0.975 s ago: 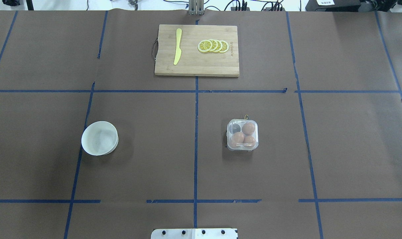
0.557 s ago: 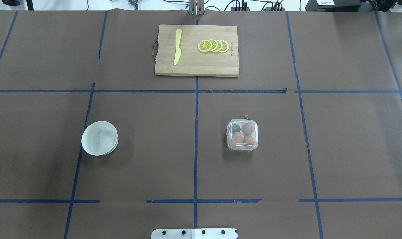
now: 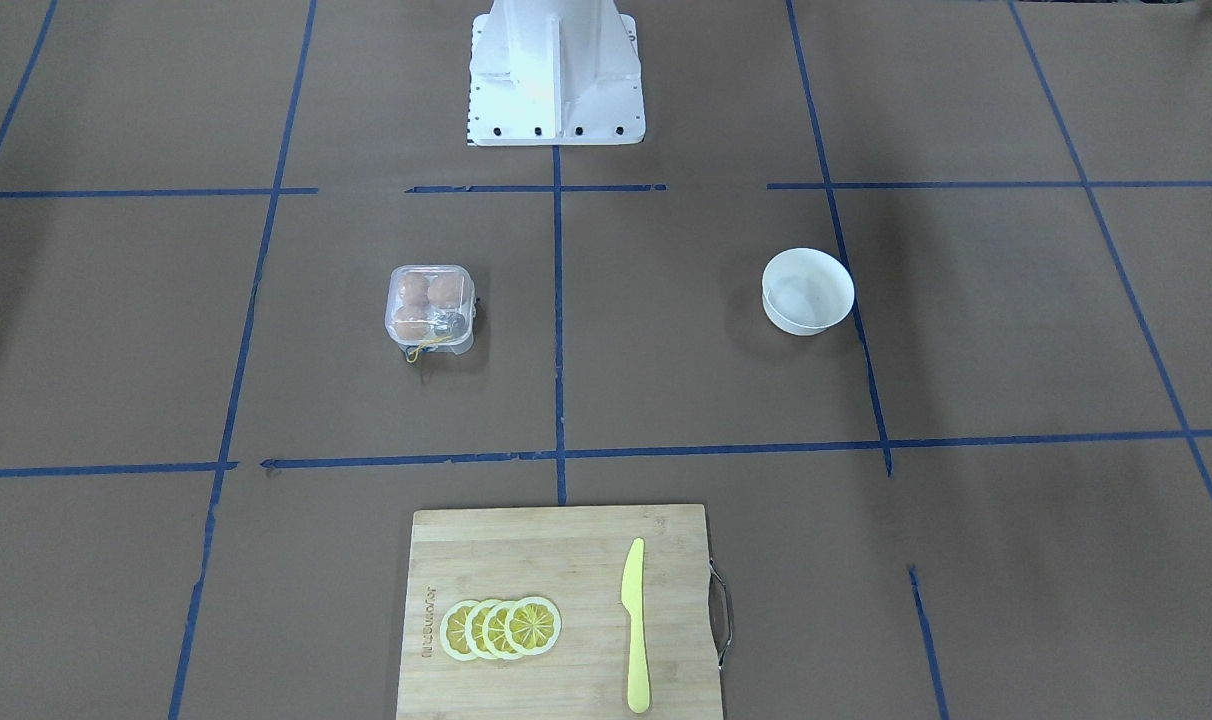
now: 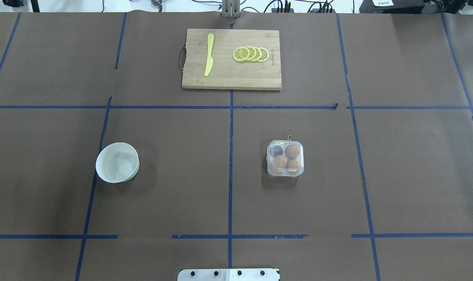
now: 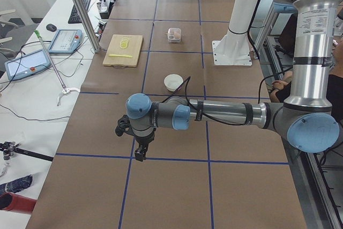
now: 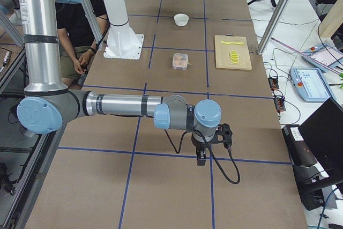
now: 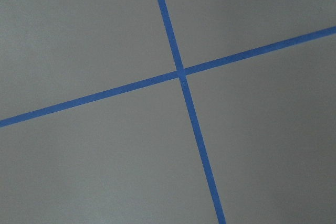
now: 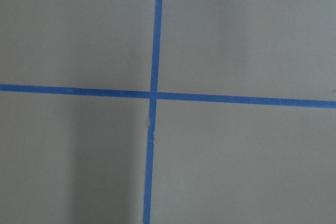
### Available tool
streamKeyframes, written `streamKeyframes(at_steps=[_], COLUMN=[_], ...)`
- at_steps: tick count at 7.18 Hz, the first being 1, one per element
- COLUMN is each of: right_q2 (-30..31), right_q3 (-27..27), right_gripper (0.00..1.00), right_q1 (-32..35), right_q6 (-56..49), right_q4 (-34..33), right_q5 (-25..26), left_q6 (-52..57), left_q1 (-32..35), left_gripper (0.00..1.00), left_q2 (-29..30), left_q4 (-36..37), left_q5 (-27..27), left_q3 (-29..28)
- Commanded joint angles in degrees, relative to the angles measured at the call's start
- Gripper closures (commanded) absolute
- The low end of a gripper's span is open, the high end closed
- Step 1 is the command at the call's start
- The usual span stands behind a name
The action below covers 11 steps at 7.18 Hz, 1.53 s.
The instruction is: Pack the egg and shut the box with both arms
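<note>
The clear box (image 4: 285, 159) sits right of the table's middle with its lid down over the cups. Three orange-brown eggs (image 4: 292, 151) lie inside it and one cup looks dark. A yellow string (image 4: 290, 137) sticks out at its far side. The box also shows in the front view (image 3: 430, 305). Neither arm reaches into the overhead or front view. My left gripper (image 5: 140, 154) hangs over bare paper far from the box, and I cannot tell whether it is open. My right gripper (image 6: 200, 159) hangs likewise at the other end, and I cannot tell its state.
A white bowl (image 4: 117, 162) stands left of the middle with nothing in it. A wooden cutting board (image 4: 232, 59) at the far edge carries a yellow knife (image 4: 209, 54) and lemon slices (image 4: 251, 54). Both wrist views show only brown paper with blue tape lines.
</note>
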<state>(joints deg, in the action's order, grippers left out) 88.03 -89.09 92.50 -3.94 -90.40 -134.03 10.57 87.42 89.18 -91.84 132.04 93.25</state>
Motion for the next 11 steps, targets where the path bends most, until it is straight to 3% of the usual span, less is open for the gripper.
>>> streamKeyframes(at_steps=[1,11], right_q2=[-0.14,0.12], right_q3=[0.05,0.23], right_gripper=[0.00,0.00], right_q1=[-0.39,-0.30], right_q6=[-0.10,-0.10], right_q4=[0.66,0.66], right_q5=[0.26,0.53], left_q6=[-0.11,-12.84], left_q1=[0.12,1.70], left_gripper=[0.00,0.00], left_q2=[-0.24,-0.59], left_q4=[0.00,-0.44], left_q5=[-0.03,0.06], left_q3=[-0.26,0.26])
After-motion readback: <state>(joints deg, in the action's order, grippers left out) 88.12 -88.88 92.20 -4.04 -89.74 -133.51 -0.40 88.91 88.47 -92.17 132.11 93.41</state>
